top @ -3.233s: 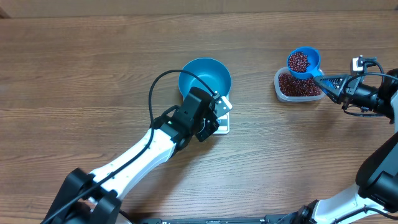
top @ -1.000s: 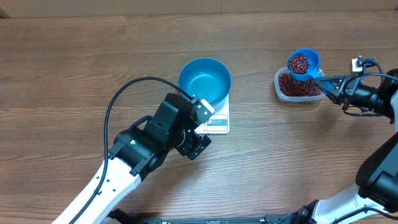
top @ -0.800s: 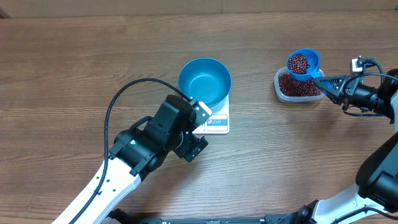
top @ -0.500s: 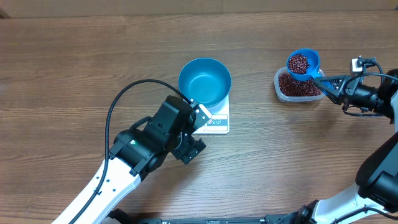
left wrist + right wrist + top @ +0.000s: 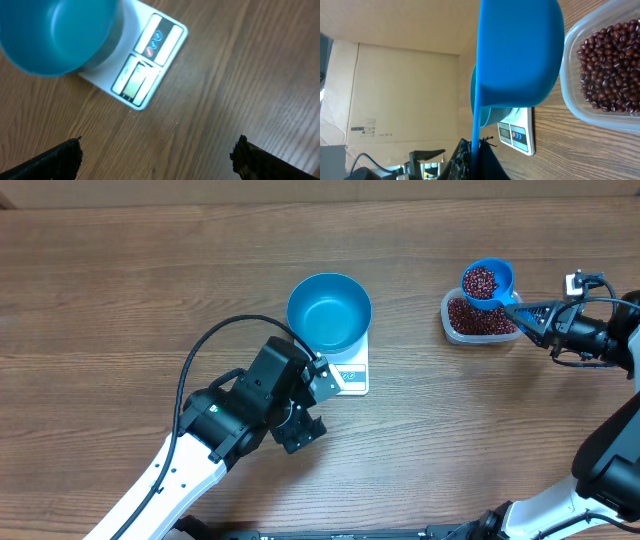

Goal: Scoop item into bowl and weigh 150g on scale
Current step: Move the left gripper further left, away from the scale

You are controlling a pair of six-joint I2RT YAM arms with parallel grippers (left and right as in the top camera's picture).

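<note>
Jaws of right gripper (image 5: 528, 314) are clamped on the scoop (image 5: 487, 281) handle, with the scoop full of beans (image 5: 481, 279) over the tub (image 5: 480, 320) near the table's right edge. The bowl (image 5: 329, 311) sits empty on the scale (image 5: 352, 376), mid-table. Jaws of left gripper (image 5: 312, 402) are wide apart and empty. Carry the scoop level, tip slowly over bowl centre, and watch the display (image 5: 135, 82).

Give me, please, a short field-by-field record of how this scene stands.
Bowl: blue bowl, empty, sitting on the scale
Beans: red-brown beans in the clear tub; more fill the blue scoop
Right gripper: right gripper shut on the scoop's handle, scoop level at the tub's edge
Left gripper: left gripper open, holding nothing, by the scale's display end
</note>
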